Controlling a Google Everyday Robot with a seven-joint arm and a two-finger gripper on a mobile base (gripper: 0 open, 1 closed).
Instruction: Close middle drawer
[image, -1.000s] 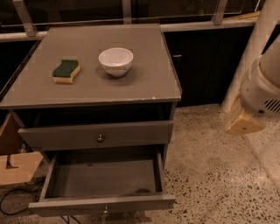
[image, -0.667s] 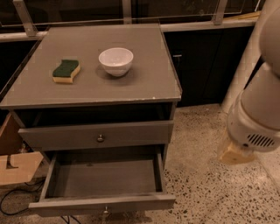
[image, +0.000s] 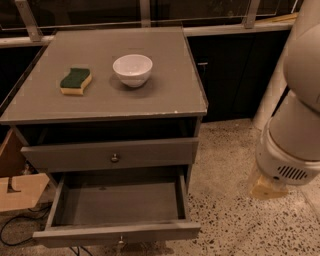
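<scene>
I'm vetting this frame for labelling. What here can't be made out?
Camera view:
1. The pincer, low to the right of the cabinet: mostly hidden by the white arm housing; only a yellowish tip shows.
2. Below the open middle drawer: cut off by the bottom edge.
3. The upper drawer's inside: lost in shadow under the top.

The middle drawer (image: 117, 204) is a wide, shallow grey wooden box with a flat grey front and a small round metal knob at its centre; it stands pulled well out of the cabinet (image: 160, 100), level, its floor showing; the gripper (image: 267, 189) hangs right of the cabinet, apart from the drawer.
</scene>
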